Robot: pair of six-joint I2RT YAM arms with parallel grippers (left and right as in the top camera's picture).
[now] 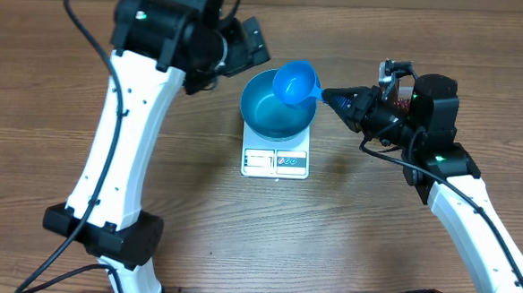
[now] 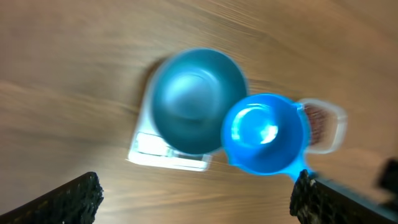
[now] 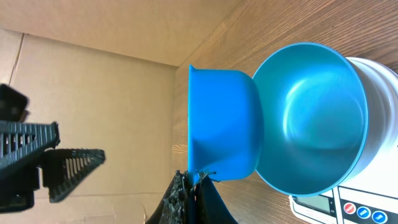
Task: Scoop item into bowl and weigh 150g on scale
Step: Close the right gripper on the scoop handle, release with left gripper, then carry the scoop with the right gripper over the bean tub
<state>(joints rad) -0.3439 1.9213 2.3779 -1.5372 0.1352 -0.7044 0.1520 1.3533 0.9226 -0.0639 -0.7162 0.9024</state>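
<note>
Wooden surface (image 1: 195, 224): carries the upright blue bowl (image 1: 258, 118), which stands on the white scale (image 1: 275, 162) and hides all but its display strip. Blue scoop (image 1: 295, 83): above the bowl's far right rim, mouth up, long axis across the surface. Its handle points right into the right gripper (image 1: 334, 100), whose fingers pinch it; the left gripper (image 1: 251, 45) has its fingers spread wide, holding nothing. Beans (image 2: 318, 121): a blurred red-brown patch in a clear tub (image 2: 337, 127), half hidden behind the scoop.

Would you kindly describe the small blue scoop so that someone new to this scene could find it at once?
Start at the white scale in the middle of the wooden table; the blue bowl stands on it. Above the bowl's far right rim is the scoop, held by its handle in the right gripper. It is smaller and brighter blue than the bowl.
</note>
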